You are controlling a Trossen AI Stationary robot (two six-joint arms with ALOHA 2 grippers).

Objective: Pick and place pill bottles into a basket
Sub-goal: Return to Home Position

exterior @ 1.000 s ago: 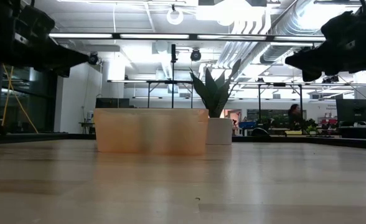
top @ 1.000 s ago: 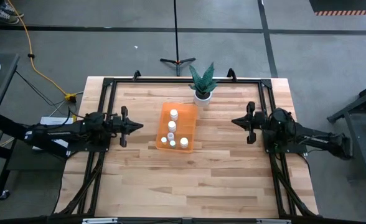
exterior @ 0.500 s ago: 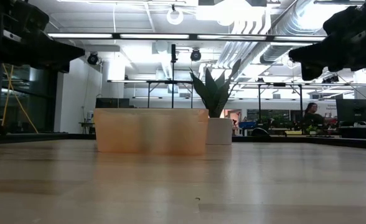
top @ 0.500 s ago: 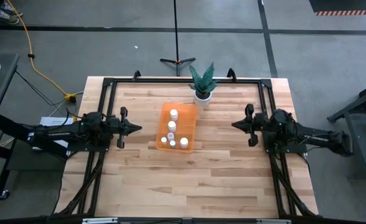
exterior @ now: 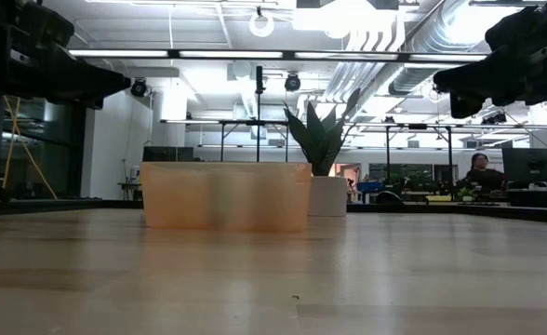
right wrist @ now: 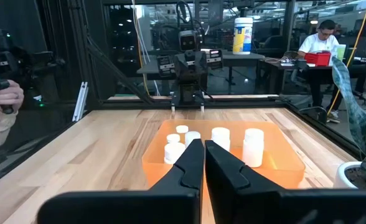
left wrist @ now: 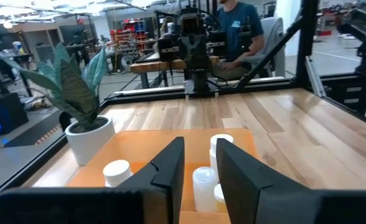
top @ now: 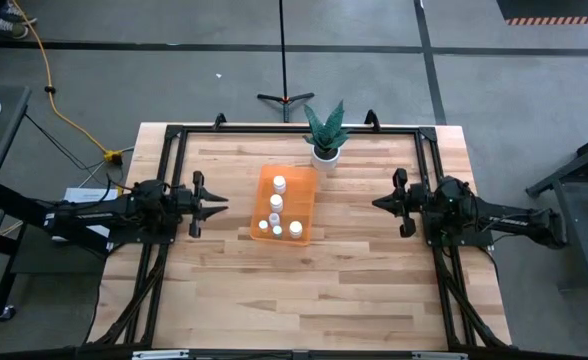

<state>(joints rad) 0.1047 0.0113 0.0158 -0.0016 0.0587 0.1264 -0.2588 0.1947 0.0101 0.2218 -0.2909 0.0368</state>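
The orange basket [top: 286,190] stands on the middle of the wooden table and also shows in the low view [exterior: 227,195]. Several small white pill bottles [top: 275,203] stand upright on its floor; they also show in the left wrist view [left wrist: 116,171] and the right wrist view [right wrist: 253,146]. My left gripper [top: 221,203] hovers left of the basket, above the table, its fingers [left wrist: 170,163] a little apart and empty. My right gripper [top: 376,203] hovers right of the basket, its fingers [right wrist: 192,163] closed together and empty. Both point level at the basket.
A white pot with a green plant [top: 324,150] stands just beyond the basket's far right corner. A black frame [top: 294,130] runs along the table's far and side edges. A person's hand [right wrist: 2,93] and seated people show beyond the table. Bare wood lies near the front edge [top: 294,290].
My left gripper has opened its fingers a little wider. My right gripper has drawn back slightly toward the right and near edges. The basket and bottles have stayed where they were.
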